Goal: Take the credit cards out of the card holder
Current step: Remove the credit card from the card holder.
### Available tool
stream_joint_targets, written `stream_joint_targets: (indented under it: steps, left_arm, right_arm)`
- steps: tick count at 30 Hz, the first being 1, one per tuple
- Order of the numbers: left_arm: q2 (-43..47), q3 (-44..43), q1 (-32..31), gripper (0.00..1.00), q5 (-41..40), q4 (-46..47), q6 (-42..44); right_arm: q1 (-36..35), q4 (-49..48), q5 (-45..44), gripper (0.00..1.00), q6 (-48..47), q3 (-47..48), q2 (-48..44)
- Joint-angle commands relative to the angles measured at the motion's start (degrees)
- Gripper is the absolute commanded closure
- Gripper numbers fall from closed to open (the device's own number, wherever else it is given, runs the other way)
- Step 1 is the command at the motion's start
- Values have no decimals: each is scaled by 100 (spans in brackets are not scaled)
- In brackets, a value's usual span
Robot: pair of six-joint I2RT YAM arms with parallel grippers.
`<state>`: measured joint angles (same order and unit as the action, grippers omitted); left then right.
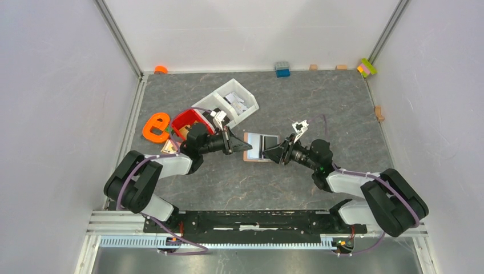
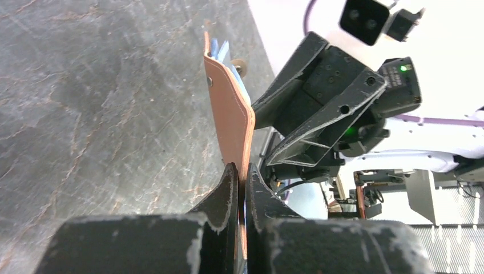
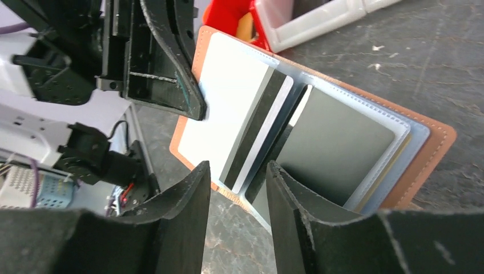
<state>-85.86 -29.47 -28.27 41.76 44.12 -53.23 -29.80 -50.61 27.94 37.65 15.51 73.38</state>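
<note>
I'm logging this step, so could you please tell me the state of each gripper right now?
Left gripper: closed on the wallet flap.
Right gripper: open, at the white card edge.

Cards [image 3: 240,108] in card holder [image 3: 439,142], right of bin [image 1: 190,119]

**Card holder** [image 3: 436,149]: tan-brown stitched leather wallet. It is lying spread open with its clear inner sleeves facing the right pincer [image 3: 235,171]. The left pincer [image 2: 242,174] is clamping one outer edge, its fingers closed flat on the leather. The rest of the wallet is reaching away from that pincer toward the right one.

**Credit cards** [image 3: 228,108]: two are showing, both sitting inside the open holder.
- One is white-faced with a black stripe, lying just beside the left pincer's fingertip. Its near edge is sitting between the right pincer's spread fingers.
- The other is showing dull grey under its sleeve, farther from the left pincer.
</note>
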Motion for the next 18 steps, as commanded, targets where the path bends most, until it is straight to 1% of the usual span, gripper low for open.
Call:
stream_joint_targets:
  steps: [1,3,7,10,15,18]
  left_arm:
    - [165,90,10,98,408,1373,-576]
    - [175,112,12,98,421,1440,-600]
    - [165,144,14,98,485,1721,-706]
    - [3,152,8,98,641,2160,-957]
    - [-456,118,-5,98,839,3106,-1532]
    - [-652,93,-14,98,919,3446,-1777]
  right_arm:
    - [194,-1767,824,52,901,-212,308]
    - [292,-2065,905,49,1109,-284,398]
    - [378,-2250,1021,45,1258,-294,488]
    - [379,-2547,1122,45,1420,-307,588]
    - [378,-3092,1294,49,1726,-325,820]
    - [383,-3442,1366,50,1906,-338,919]
